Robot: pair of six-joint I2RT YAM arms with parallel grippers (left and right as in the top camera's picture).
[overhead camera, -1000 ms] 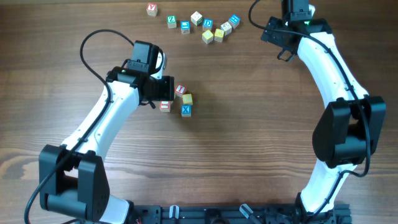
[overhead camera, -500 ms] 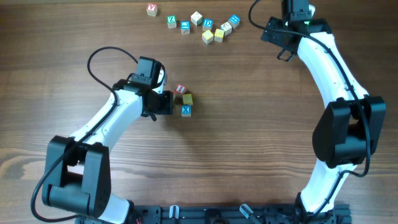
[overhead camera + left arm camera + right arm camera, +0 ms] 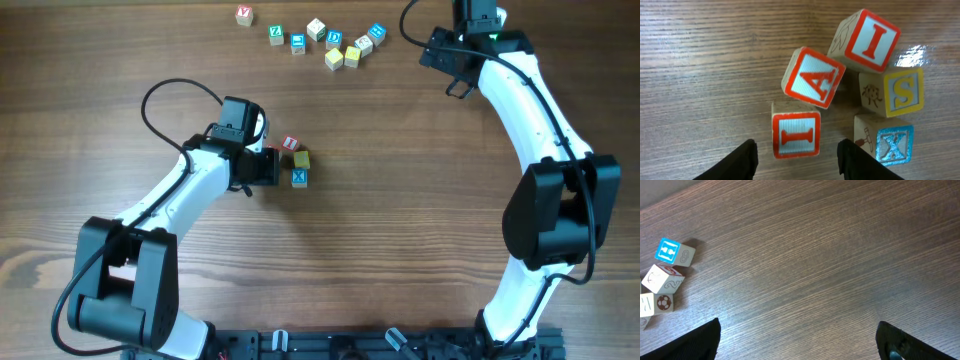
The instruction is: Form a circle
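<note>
Jaws part-open on left gripper (image 3: pixel 796 154); right gripper (image 3: pixel 797 339) spread wide.
Between the left jaws lay red "I" cube (image 3: pixel 796 135), untouched; rest of circle (image 3: pixel 815 77) at one o'clock.

Covered cubes, cropped edges
From overhead the left gripper (image 3: pixel 262 166) hides part of the circle (image 3: pixel 301 159); its fingers (image 3: pixel 746 161) run off the left wrist view's bottom edge, and the right wrist view crops a loose cube (image 3: pixel 650 304) at its left edge.
</note>
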